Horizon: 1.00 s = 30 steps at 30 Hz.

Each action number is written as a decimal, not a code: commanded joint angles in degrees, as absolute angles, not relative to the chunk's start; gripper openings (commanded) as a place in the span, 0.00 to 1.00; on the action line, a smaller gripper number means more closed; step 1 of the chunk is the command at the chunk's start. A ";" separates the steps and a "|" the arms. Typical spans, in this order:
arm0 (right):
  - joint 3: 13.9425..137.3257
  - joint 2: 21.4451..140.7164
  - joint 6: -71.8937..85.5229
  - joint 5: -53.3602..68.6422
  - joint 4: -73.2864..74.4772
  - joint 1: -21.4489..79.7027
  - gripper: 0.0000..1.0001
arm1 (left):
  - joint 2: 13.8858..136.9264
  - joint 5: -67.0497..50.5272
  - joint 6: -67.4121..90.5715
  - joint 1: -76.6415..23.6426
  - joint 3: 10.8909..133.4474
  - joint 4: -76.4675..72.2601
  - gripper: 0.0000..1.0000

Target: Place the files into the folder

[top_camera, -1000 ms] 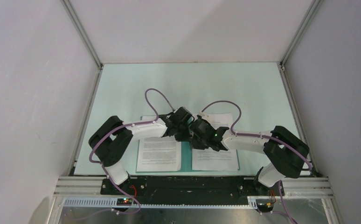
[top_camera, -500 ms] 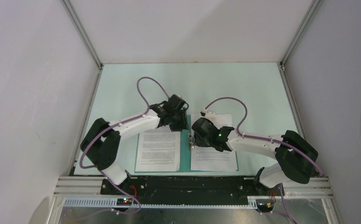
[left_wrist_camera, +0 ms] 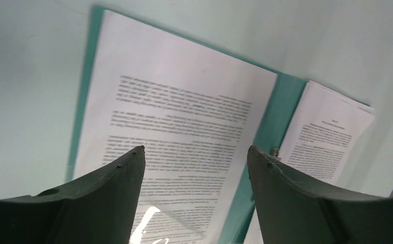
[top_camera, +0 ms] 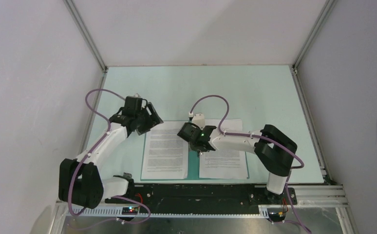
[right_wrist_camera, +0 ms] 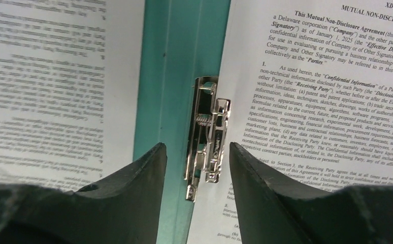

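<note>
The teal folder [top_camera: 194, 166] lies open and flat near the table's front edge. One printed file [top_camera: 164, 151] rests on its left half and another file [top_camera: 224, 163] on its right half. At the spine a small metal clip [right_wrist_camera: 208, 137] overlaps the right sheet's inner edge. My right gripper [right_wrist_camera: 197, 147] hovers open just over the spine, a finger on each side of the clip, touching nothing. My left gripper [top_camera: 150, 122] is open and empty at the folder's far left corner, looking down on the left file [left_wrist_camera: 179, 112] and the folder [left_wrist_camera: 281, 107].
The pale mint tabletop [top_camera: 254, 92] stretches behind the folder. White walls with aluminium posts [top_camera: 86, 36] close in the left, right and back sides. Purple cables loop above both wrists. The arm bases sit on the black rail [top_camera: 196, 192] at the front.
Both grippers have opened. The left arm has swung away from the spine to the far left of the folder. The right gripper shifted slightly left and back, staying over the clip.
</note>
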<state>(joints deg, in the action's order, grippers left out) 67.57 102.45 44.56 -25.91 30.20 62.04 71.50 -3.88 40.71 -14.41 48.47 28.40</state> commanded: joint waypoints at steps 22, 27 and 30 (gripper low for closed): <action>64.58 106.20 40.20 -17.74 27.13 55.52 0.06 | 68.56 -4.28 33.26 -2.44 43.55 30.85 0.99; 57.78 102.96 38.13 -11.33 20.96 51.76 0.01 | 70.51 -7.32 32.55 -2.42 43.20 31.32 1.00; 55.09 101.93 37.71 -6.22 16.74 48.90 0.00 | 72.04 -9.02 32.20 -2.41 42.75 31.32 1.00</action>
<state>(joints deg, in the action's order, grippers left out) 60.12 101.27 40.07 -12.10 19.31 52.42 70.35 -5.87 34.17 -2.96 43.79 31.03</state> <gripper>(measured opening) 0.064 0.996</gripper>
